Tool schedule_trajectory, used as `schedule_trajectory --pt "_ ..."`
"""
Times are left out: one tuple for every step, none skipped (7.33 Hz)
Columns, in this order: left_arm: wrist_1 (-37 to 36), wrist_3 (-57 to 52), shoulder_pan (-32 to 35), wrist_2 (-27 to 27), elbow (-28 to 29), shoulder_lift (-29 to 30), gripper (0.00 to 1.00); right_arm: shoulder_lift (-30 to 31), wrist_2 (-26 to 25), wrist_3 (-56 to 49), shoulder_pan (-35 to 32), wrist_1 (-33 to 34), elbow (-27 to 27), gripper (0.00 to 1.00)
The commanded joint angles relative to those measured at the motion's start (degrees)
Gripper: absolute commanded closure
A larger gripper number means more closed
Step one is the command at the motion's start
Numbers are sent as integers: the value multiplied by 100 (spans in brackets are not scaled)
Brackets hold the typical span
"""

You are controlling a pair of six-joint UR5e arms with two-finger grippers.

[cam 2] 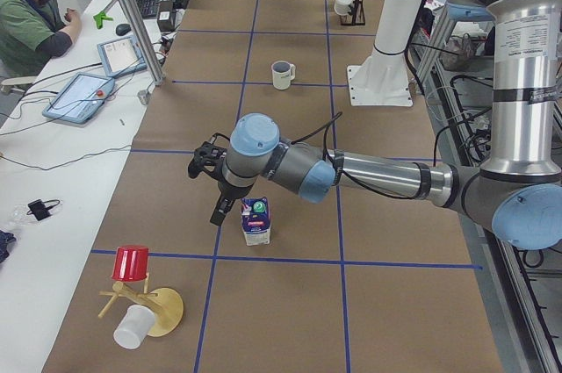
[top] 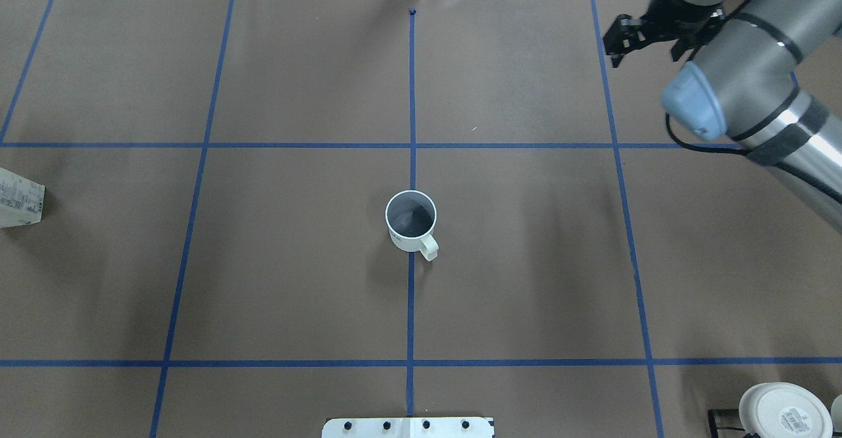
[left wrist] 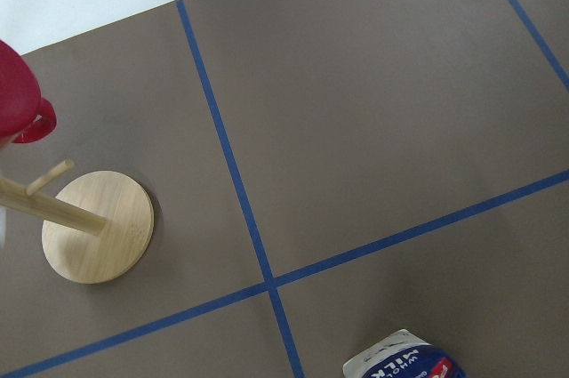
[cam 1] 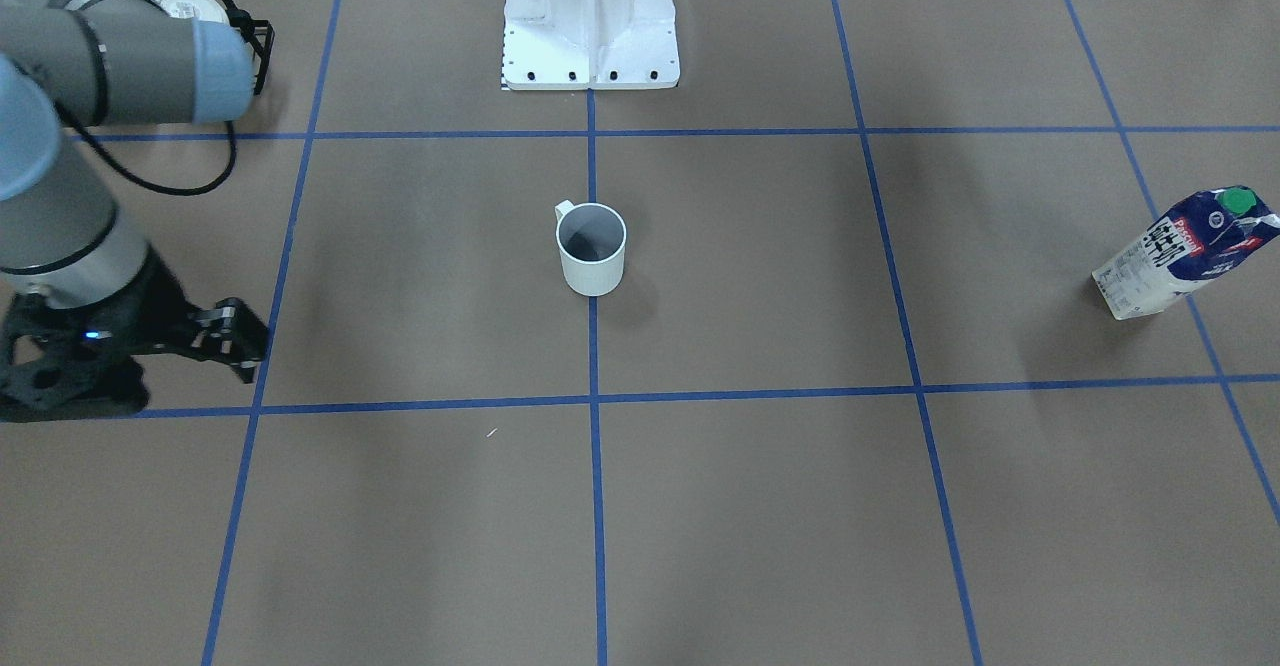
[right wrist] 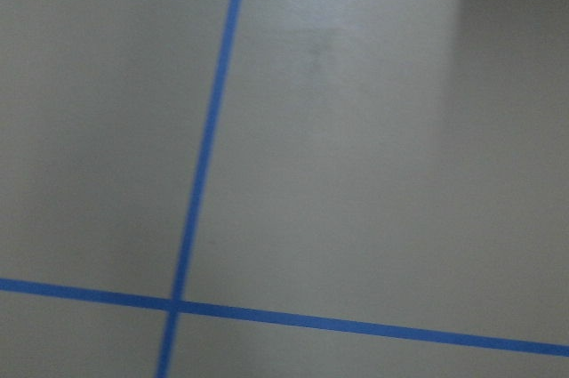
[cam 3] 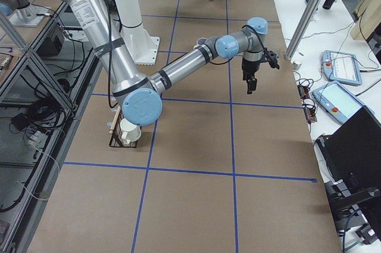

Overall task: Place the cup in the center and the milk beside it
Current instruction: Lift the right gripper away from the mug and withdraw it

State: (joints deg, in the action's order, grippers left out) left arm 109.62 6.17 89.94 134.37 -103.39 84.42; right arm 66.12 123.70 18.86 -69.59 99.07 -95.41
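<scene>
Your cup (top: pixel 410 221) stands upright on the center (top: pixel 412 168), right on the vertical blue tape line between the two horizontal lines. In the overhead view its handle points to about 5 o'clock, and nothing touches it.

The milk (cam 1: pixel 1185 251) is well apart from it, far out at 9 o'clock in that overhead view, where only a corner of the carton shows at the frame's edge. From the left side view you can see it standing upright, green cap up, just above a tape crossing.

The left gripper (cam 2: pixel 217 215) hangs just beside the carton at its 10 o'clock in that side view. You cannot tell from there whether its fingers are apart or together.

The right gripper (cam 1: pixel 255 351) is out at about 2 o'clock from the cup in the overhead view, above bare desk (top: pixel 296 280). Its fingers are apart and hold nothing.

Beyond the milk stands a wooden cup tree (cam 2: pixel 162 307) carrying a red cup (cam 2: pixel 131 262) and a white cup (cam 2: pixel 130 329). At 4 o'clock of the overhead view, a black rack (cam 1: pixel 250 41) holds two more white cups.
</scene>
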Motion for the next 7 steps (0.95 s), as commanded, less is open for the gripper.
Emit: schedule_trajectory --pt "24 996 -361 -16 -217 -346 1 1057 286 -1950 -1044 7 5 0" --pt "50 1444 -633 -33 -226 -417 1 1670 243 -2026 -1152 -1 22 0" --pt "251 1571 -731 -51 -208 -592 2 1972 190 -2036 -1188 -2 14 0" --pt "270 1572 -776 -51 -208 -689 2 2088 190 -2036 -1215 -10 -12 0" --pt "279 1615 -881 -51 -200 -708 2 2090 190 -2036 -1215 -10 5 0" --pt "297 1764 -1082 -60 -191 -708 2 2081 199 -2036 -1215 -10 22 0" --pt "410 1791 -1232 -69 -156 -708 2 2081 199 -2036 -1215 -2 40 0"
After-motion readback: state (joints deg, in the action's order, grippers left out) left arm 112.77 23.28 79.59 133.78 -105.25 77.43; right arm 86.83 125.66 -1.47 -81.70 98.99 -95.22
